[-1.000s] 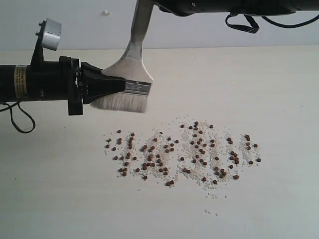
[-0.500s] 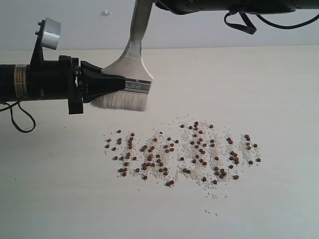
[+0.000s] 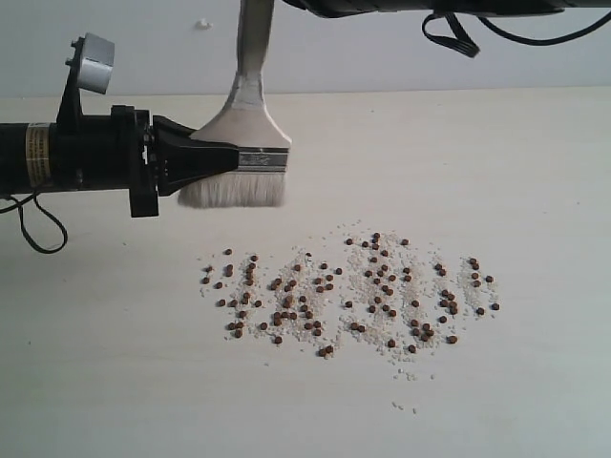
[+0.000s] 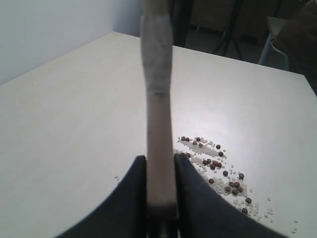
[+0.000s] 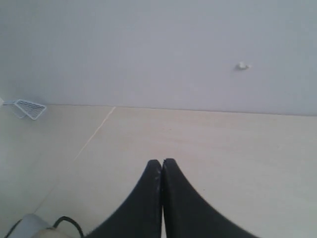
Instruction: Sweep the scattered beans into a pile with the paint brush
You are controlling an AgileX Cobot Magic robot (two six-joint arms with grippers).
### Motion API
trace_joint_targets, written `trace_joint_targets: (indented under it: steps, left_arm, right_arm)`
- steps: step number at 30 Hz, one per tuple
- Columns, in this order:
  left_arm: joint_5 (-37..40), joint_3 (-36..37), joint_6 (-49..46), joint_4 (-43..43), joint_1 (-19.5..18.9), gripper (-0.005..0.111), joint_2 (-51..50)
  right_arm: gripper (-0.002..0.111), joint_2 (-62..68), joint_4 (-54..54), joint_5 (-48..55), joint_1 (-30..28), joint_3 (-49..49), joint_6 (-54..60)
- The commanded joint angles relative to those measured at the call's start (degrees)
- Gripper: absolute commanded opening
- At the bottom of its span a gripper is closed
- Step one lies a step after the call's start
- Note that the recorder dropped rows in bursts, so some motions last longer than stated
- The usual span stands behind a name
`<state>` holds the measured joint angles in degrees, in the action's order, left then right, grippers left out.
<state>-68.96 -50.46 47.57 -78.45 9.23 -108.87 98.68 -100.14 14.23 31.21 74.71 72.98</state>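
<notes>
The paint brush (image 3: 243, 143) hangs above the table with its cream handle pointing up and its bristles (image 3: 232, 194) pointing down, clear of the surface. My left gripper (image 3: 227, 158) comes in from the left and is shut on the brush at the ferrule. In the left wrist view the brush (image 4: 158, 104) stands between the dark fingers (image 4: 130, 198) of that gripper (image 4: 160, 161). The beans (image 3: 348, 291) lie scattered in a wide band with whitish crumbs, in front of and to the right of the bristles; the left wrist view catches some beans (image 4: 213, 166). No pile shows. My right gripper (image 5: 162, 161) is shut on nothing.
The right arm (image 3: 420, 6) crosses the top edge of the exterior view with a black cable (image 3: 453, 33) hanging from it. Another cable loop (image 3: 38, 234) droops below the left arm. A small white knob (image 5: 241, 65) sits on the wall, a white wire piece (image 5: 27, 108) at the table's edge.
The brush handle has swung from leaning right to nearly upright, and the bristles have levelled and shifted slightly right. The right arm has drawn up and left. The beans have not moved.
</notes>
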Motion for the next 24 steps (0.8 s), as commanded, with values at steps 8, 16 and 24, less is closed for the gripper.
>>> trace_joint_targets:
  steps: [8, 16, 24]
  left_arm:
    - [-1.0, -0.4, 0.3, 0.1, -0.1, 0.000, 0.3]
    - [-1.0, -0.4, 0.3, -0.1, -0.1, 0.000, 0.3]
    - [-1.0, -0.4, 1.7, 0.1, -0.1, 0.000, 0.3]
  right_arm:
    - [0.000, 0.1, 0.2, -0.5, -0.1, 2.2, 2.9]
    - [0.000, -9.2, 6.4, -19.5, -0.1, -1.7, 5.0]
    - [0.000, -16.5, 6.1, -30.3, -6.5, -16.7, 17.3]
